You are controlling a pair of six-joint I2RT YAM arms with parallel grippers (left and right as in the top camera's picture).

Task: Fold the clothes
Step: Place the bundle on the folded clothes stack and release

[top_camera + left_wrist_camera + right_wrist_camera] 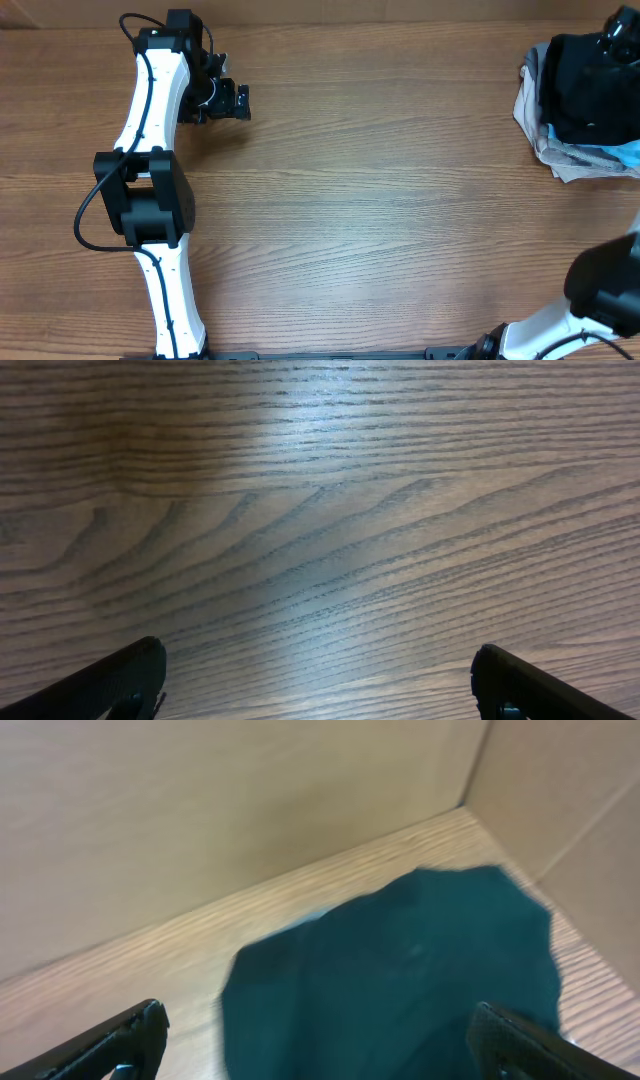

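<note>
The clothes [583, 88], a black bundle of soft fabric, lie on top of a pile at the table's far right. In the right wrist view the dark fabric [400, 970] fills the space below the jaws, beside the corner of the walls. My right gripper [620, 35] [318, 1015] hovers over the bundle, open, with nothing pinched between its fingers. Far from the clothes, my left gripper [235, 100] [315, 652] stands open over bare wood at the far left.
Under the black bundle lie grey, beige and light-blue garments [560, 150]. Cardboard walls [200, 820] close off the back and right side of the wooden table [380, 200]. The right arm's base [600, 290] sits at the front right.
</note>
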